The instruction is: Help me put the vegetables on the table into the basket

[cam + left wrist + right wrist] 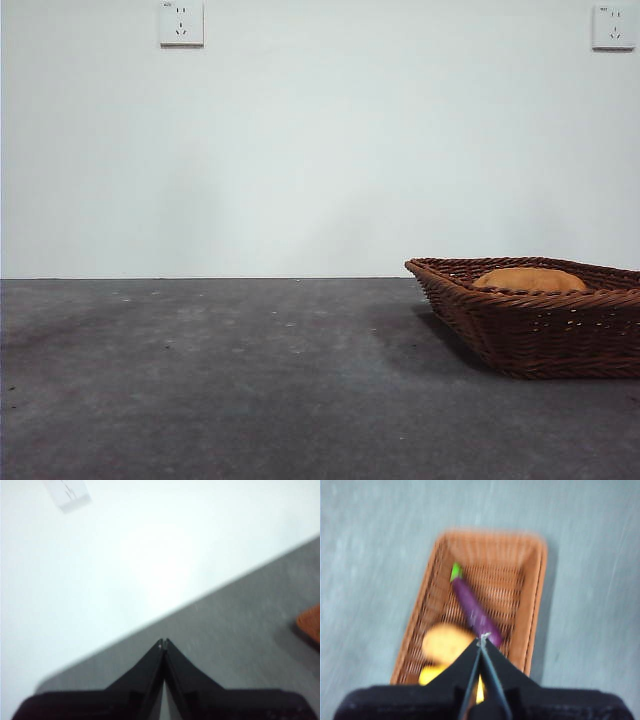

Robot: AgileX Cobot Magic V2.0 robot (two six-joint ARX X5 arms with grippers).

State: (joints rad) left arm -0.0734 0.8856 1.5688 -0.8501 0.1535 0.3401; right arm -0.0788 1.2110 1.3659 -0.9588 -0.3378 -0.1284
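Your right gripper hangs high over the basket, with its two black jaws pressed tight together and nothing between them. Your left gripper is pinched closed too, holding nothing, over bare table with only a corner of the basket off to one side.

All the vegetables lie inside the basket, straight under the right gripper. Count them: one purple eggplant with a green stem, one brown potato just beside it, and one yellow corn cob, half hidden behind the jaws. That makes three vegetables, one basket and two grippers. From the front view you only see the potato poking up over the rim of the basket, and no vegetable is left on the table. So the job looks done.

If you did need to pick one up again, these look like light, hard toys. The eggplant seems smooth and may slip, so grab it across its thick middle, not the thin stem. The potato is round and could roll, so squeeze its short side. The corn looks bumpy and should grip well.
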